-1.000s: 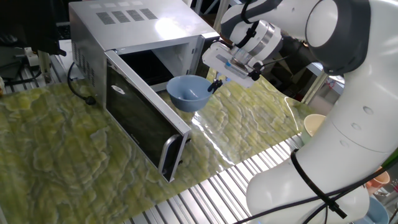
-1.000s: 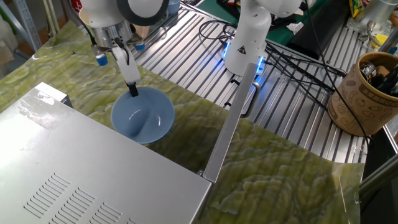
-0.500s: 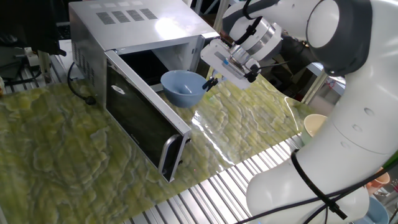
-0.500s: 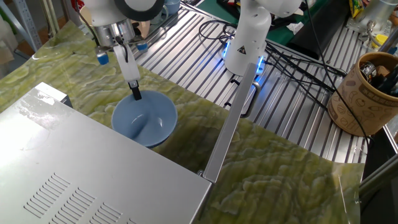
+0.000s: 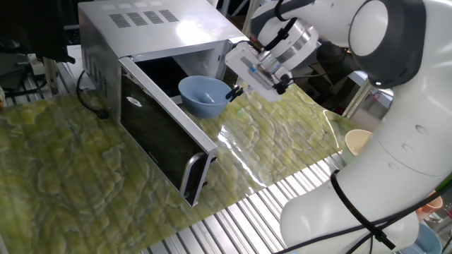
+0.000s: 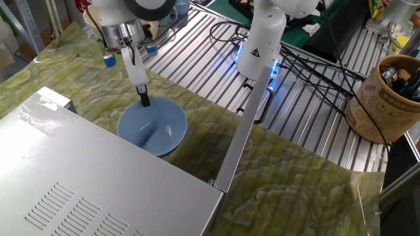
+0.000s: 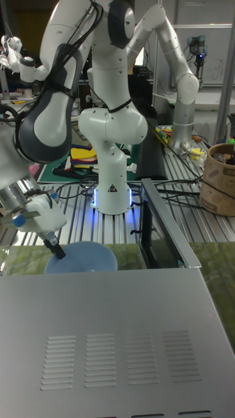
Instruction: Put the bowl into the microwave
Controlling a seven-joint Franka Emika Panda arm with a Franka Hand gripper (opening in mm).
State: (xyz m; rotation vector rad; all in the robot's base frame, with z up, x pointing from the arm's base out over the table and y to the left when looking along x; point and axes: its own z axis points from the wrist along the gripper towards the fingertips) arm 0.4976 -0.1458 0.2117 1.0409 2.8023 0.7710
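Green marbled sheeting covers the table (image 5: 63, 162) where a Franka arm carries a bowl (image 5: 203, 95) toward a microwave (image 5: 152, 49) whose door (image 5: 162, 137) hangs wide open. The gripper (image 5: 237, 90) is clamped on the bowl's right rim, one finger (image 6: 143, 98) inside the wall and the other, by the look of it, outside, so the bowl hangs out to the left of the fingertips, upright and clear of the table. In the first fixed view the bowl sits at the mouth of the dark cavity, just above the lower lip, with its far edge already crossing the opening. From the tall fixed view (image 7: 81, 258) and the other fixed view (image 6: 152, 124), the microwave's top hides part of the bowl, which fits that reading. The cavity lies beyond the bowl, on the side away from the gripper, so the coming move looks like a push further left and inward, then a lowering onto the floor inside before letting go. Clearance under the top edge of the opening cannot be judged.
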